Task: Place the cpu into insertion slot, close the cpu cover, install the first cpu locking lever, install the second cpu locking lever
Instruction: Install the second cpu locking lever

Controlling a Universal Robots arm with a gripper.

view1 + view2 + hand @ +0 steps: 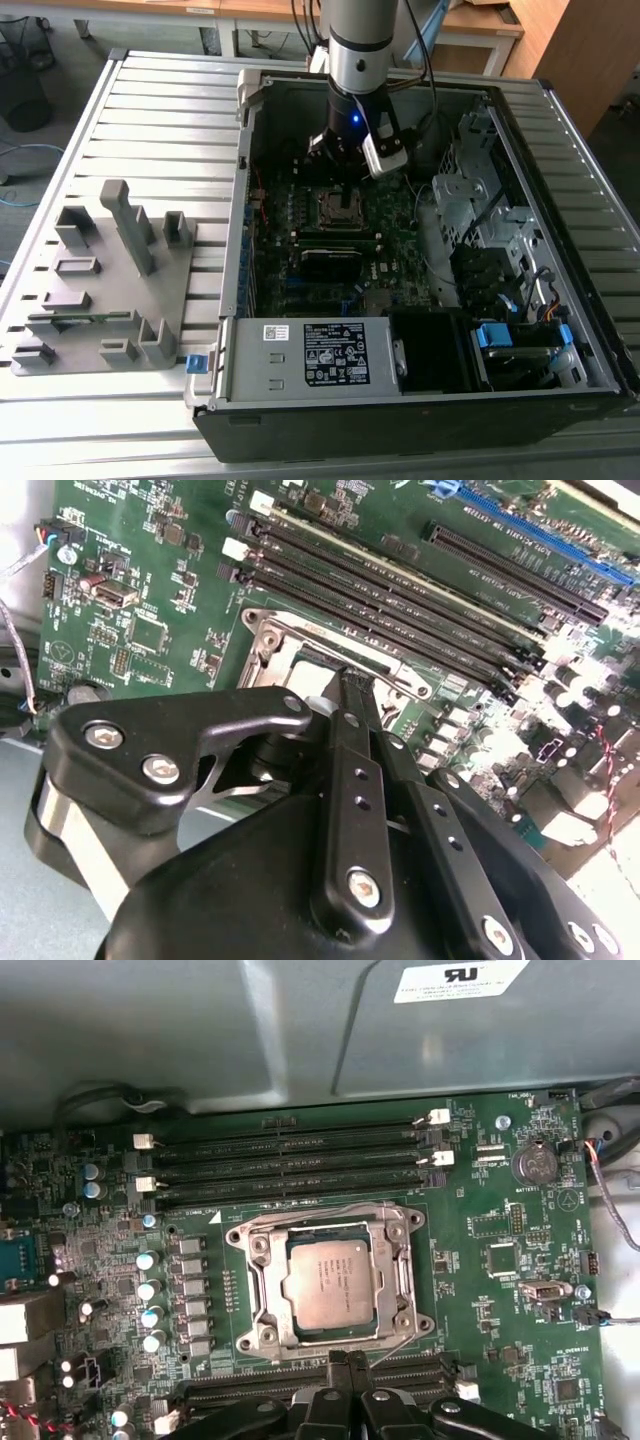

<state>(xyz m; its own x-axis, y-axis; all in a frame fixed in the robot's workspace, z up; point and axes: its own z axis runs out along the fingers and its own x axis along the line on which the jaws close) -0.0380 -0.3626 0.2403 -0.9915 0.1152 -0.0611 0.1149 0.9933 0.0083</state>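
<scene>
In the first wrist view the cpu (pixel 330 1285) lies flat in the insertion slot (pixel 262 1332), its dull silver top showing. The cpu cover (pixel 398 1285) lies down around it as a silvery frame. One thin wire lever (pixel 330 1207) runs along one edge of the socket. A second wire lever (pixel 400 1338) slants from the socket's corner toward my fingertips. My gripper (pixel 345 1360) sits just off the socket's edge with its fingers pressed together. The second wrist view shows the gripper (pixel 355 680) at the socket's rim (pixel 290 645). In the exterior view the gripper (pixel 345 170) hangs over the socket (pixel 340 207).
Long black memory slots (pixel 290 1165) run beside the socket. A memory module and the power supply (pixel 320 355) lie nearer the case's front. Drive cages (pixel 480 200) fill the exterior view's right. A grey holder fixture (pixel 110 290) stands outside the case, at that view's left.
</scene>
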